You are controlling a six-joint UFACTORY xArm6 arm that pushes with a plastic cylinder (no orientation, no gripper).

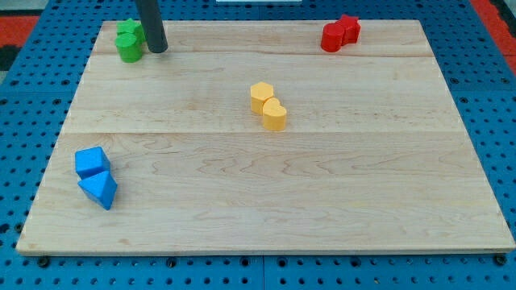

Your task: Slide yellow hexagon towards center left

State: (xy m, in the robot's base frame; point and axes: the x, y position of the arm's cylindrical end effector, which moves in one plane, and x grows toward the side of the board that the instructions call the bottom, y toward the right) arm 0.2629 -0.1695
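Pale wooden table top (242,201) over a blue pegboard base (32,121). The arm ends in a plain dark rod, no jaws, so nothing opens, closes or is held. The tip (158,51) sits near the board's top left corner, just right of the two green blocks (128,40), about touching them.

The small yellow hexagon block (261,96) lies a little above the middle of the board, pressed against a second yellow block with a rounded, heart-like shape (274,115) just below and right of it. The tip is well apart from both, up and to their left.

Two red blocks (340,34) sit near the top right corner; two blue blocks (96,176), one a triangle, near the bottom left corner.

Handling guess: the hexagon looks light, rigid and smooth, likely to slide easily and spin if struck off centre. Best contact is its right-hand face, square on, pushing toward the middle of the left edge. The tip must go around first. The touching neighbour may drag along.
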